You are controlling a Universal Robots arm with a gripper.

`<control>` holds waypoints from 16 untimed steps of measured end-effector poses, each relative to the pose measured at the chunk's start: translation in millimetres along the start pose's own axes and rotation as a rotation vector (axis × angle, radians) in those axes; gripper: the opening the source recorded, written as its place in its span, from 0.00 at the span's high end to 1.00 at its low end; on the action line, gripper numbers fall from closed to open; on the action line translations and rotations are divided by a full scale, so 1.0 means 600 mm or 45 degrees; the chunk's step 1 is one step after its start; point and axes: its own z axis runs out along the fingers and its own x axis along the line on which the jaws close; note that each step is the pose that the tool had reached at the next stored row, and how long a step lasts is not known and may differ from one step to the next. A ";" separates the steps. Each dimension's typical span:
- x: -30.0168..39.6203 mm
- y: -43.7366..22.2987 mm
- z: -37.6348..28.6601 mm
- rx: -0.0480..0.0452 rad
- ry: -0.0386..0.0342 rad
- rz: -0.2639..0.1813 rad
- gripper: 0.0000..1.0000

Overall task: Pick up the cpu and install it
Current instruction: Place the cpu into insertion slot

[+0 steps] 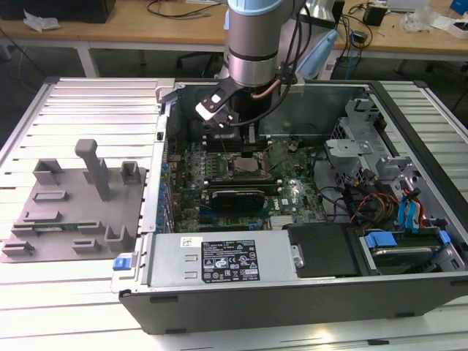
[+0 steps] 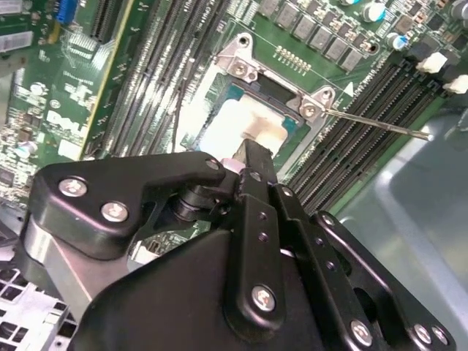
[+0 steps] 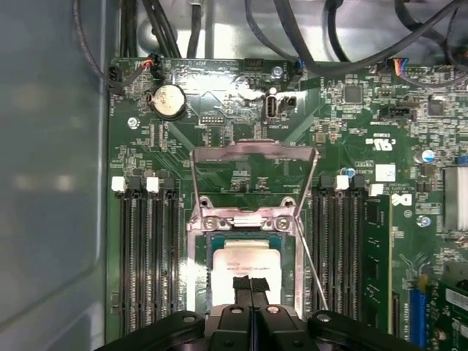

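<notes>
Hovering low over the open socket (image 3: 197, 256), the gripper (image 3: 251, 284) has its two black fingers drawn together with nothing seen between them. Their tips sit over one edge of the cpu (image 3: 245, 257), though I cannot tell whether they touch it. The cpu lies flat and square in the socket on the green motherboard (image 3: 351, 139), between two banks of memory slots (image 3: 150, 263). The hinged load plate (image 3: 252, 155) is swung up off it, and the thin lever (image 3: 313, 270) stands free beside it. In the upper middle of the exterior view the arm (image 1: 252, 44) reaches down into the open computer case (image 1: 292, 300), and the grey fixture tray (image 1: 66, 219) rests well apart at the exterior view's left. By its look the chip is light, thin and stiff. Its smooth metal top is probably slippery, and its underside and the socket contacts are likely delicate. I judge the safe hold to be on two opposite edges, with the chip kept level and never pressed hard on its face. As for writing, a black and white label (image 1: 228, 261) lies on the power supply (image 1: 175, 259) in the lower middle of the exterior view. Faint marking shows on the chip's top and white lettering on the board, and I leave all of it unread.
</notes>
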 end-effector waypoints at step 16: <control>-0.003 0.020 0.019 0.065 -0.0060 0.024 0.89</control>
